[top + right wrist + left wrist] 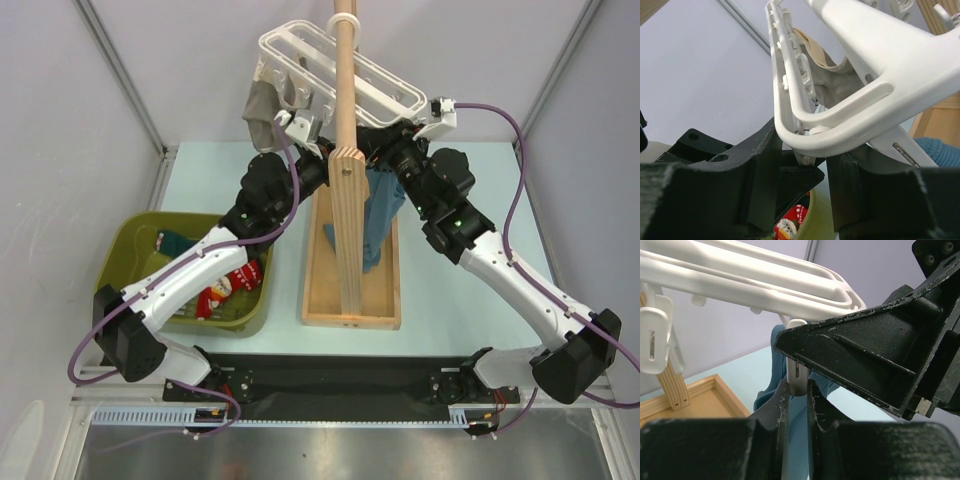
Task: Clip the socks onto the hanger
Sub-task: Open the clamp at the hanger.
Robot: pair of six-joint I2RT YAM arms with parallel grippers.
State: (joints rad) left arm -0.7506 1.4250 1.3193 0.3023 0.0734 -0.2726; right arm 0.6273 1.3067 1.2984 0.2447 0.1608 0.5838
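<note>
While the left gripper [797, 390] is clenched on a white peg [796, 371] under the hanger [340, 70], the right gripper [805, 157] straddles its rim, grip impossible to tell; a wooden pole [345, 110] and blue garment [383, 215] crowd between the arms; red socks [225, 288] lie in a green bin [118, 248] on the pale table [440, 300], grey walls [200, 60] around

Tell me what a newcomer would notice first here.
First, the white hanger, up at the top of the wooden pole that stands mid-table. Just under it, the left end effector pinches a white peg in front of a hanging blue garment. At the left of the table, a green bin holds red socks.
</note>
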